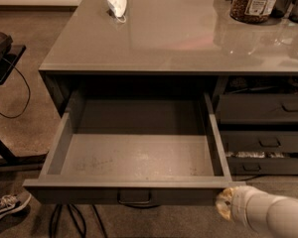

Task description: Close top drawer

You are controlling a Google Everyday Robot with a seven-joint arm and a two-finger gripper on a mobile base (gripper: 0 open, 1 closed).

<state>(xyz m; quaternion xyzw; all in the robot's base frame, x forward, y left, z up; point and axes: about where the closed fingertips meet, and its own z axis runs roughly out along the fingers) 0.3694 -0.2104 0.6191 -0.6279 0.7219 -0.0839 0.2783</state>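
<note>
- One camera view, looking down over the counter [179,38] from its front side.
- The top drawer [139,155] stands far out of the left column, toward the camera. Its scuffed grey floor is bare.
- The drawer front runs left to right across the lower part of the view, with the small handle [134,197] at its middle, just under the rim.
- The tool [224,206] enters from the lower right on a pale arm. Its tip is just beside the right end of the drawer front, at about the height of the panel. I cannot tell whether it touches.
- I cannot tell either whether the tool is wide or narrow. It appears to hold nothing.
- The drawer lies left of and beyond the tool, and it slides away from the camera, in under the counter. The tool is at the front's right corner, well apart from the handle.
- A push there is off-centre and, I judge, could skew the drawer; a push nearer the handle would run straighter.
- The drawer is wide open, so most of the closing is yet to do.
- The shallower drawers [262,108] on the right and the jar [253,1] on the counter are clear of the path.
</note>
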